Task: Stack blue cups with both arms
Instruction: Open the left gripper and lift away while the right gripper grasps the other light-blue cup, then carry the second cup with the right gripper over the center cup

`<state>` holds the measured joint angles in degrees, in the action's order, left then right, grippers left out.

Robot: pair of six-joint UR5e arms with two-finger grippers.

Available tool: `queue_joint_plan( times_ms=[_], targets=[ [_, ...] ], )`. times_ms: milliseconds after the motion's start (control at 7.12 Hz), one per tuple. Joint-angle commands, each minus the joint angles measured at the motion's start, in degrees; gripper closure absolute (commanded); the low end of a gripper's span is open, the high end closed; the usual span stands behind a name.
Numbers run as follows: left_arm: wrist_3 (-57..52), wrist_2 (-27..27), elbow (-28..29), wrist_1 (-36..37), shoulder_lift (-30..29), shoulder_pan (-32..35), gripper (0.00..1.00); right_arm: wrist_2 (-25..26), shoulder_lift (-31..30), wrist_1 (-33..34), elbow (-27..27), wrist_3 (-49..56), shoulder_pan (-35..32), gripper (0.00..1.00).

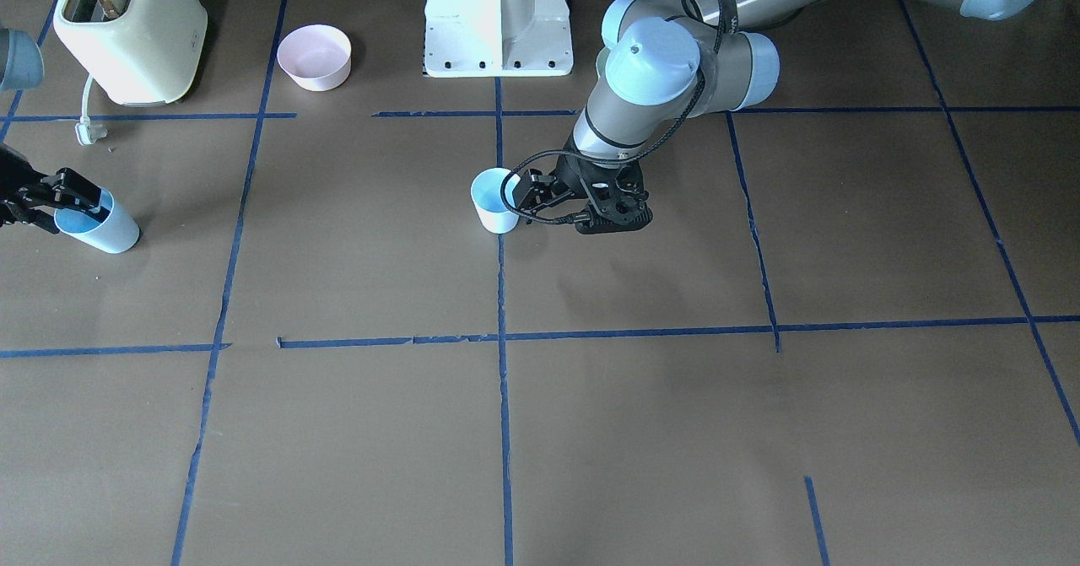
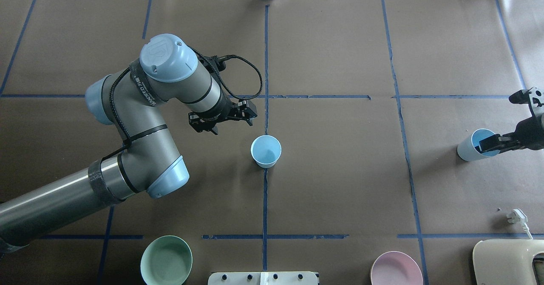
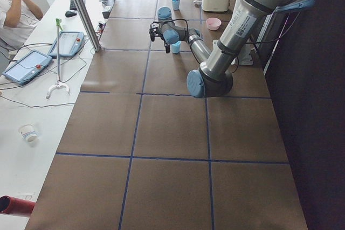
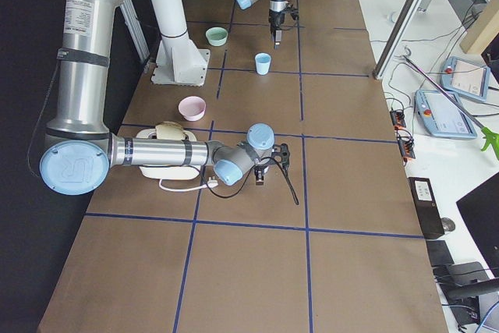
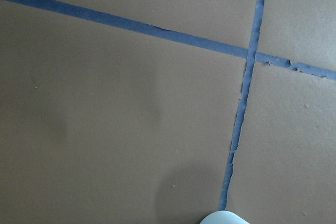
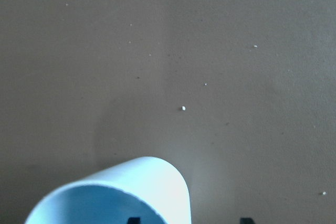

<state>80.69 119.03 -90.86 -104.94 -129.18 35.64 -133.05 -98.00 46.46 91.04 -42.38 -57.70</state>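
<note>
One blue cup (image 1: 496, 203) stands upright at the table's middle (image 2: 266, 150) on a blue tape line. My left gripper (image 2: 250, 114) hovers just beside and above it, apart from it, open and empty. Only the cup's rim (image 5: 226, 217) shows in the left wrist view. The second blue cup (image 1: 105, 229) stands on the table's right half (image 2: 468, 151). My right gripper (image 2: 488, 145) straddles its rim, one finger inside and one outside. In the right wrist view the fingertips (image 6: 134, 219) stand apart on either side of the cup's wall (image 6: 163, 182).
A cream toaster (image 1: 131, 35) with its loose plug (image 1: 87, 132) and a pink bowl (image 1: 315, 57) sit near the robot's side on the right arm's half. A mint-green bowl (image 2: 166, 260) sits by the left arm. The white pedestal base (image 1: 498, 22) stands between them.
</note>
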Motion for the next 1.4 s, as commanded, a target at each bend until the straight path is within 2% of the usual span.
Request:
queue_joint_plan(
  times_ms=[0,140,281,421,562,702,843,1124,1264],
  targets=[
    [0.0,0.1,-0.9,-0.1,0.6,0.7,0.00,-0.7,1.3,0.1,-0.2,0.0,0.5,1.00],
    [0.0,0.1,-0.9,-0.5,0.9,0.7,0.00,-1.1,1.8,0.1,0.4,0.0,0.6,1.00],
    [0.0,0.1,-1.2,-2.1,1.6,1.3,0.00,-2.9,2.3,1.1,3.2,-0.4,0.7,1.00],
    [-0.1,0.2,-3.7,-3.2,4.4,2.3,0.00,-4.0,7.7,7.2,8.0,-8.7,0.7,1.00],
    [-0.1,0.2,-6.1,-3.5,6.4,3.4,0.00,-3.5,13.6,10.3,11.7,-18.3,3.8,1.00],
    [-0.1,0.2,-6.4,-3.5,7.3,3.9,0.00,-3.1,19.9,10.7,12.5,-28.2,7.6,1.00],
    [-0.3,1.8,-6.5,-3.6,8.3,5.6,0.00,-0.9,27.0,15.5,12.4,-34.5,11.3,1.00],
    [-4.6,3.1,-6.7,-4.2,10.5,6.3,0.00,7.8,40.8,34.9,12.1,-34.6,17.6,1.00],
    [-4.6,3.1,-6.7,-4.2,10.6,6.5,0.00,10.6,43.7,39.2,11.7,-34.9,19.4,1.00]
  ],
)
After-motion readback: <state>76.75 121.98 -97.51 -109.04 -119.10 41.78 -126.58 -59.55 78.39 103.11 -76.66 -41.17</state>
